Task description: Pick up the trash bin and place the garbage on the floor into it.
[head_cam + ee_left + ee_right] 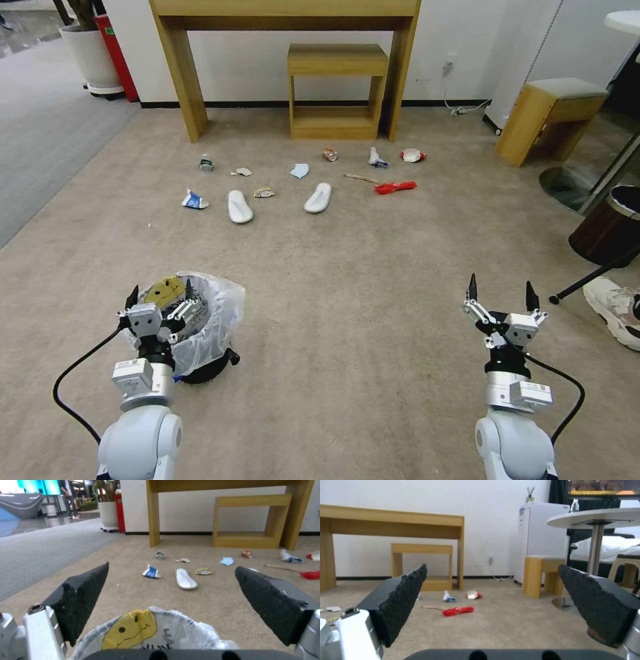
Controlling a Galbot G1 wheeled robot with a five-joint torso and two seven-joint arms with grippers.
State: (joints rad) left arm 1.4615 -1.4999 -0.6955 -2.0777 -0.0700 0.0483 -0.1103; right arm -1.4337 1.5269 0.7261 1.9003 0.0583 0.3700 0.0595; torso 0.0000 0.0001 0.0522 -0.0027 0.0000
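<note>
The trash bin (212, 327), small and black with a clear bag puffed over its rim, stands on the carpet at the near left. A yellow smiley face is printed on the bag. My left gripper (161, 292) hovers open over the bin's near rim, touching nothing. The right gripper (501, 285) hangs open and empty over bare carpet at the near right. The garbage lies farther ahead: two white slippers (239, 206) (318, 197), a blue-white carton (194, 200), a bottle (206, 163), a can (329, 154), a blue mask (299, 171), a red wrapper (395, 187).
A wooden desk (180, 80) with a small shelf (337, 87) under it stands against the far wall. A wooden stool (547, 117), a dark brown bin (610, 227) and a person's shoe (617, 307) are at the right. Open carpet separates me from the litter.
</note>
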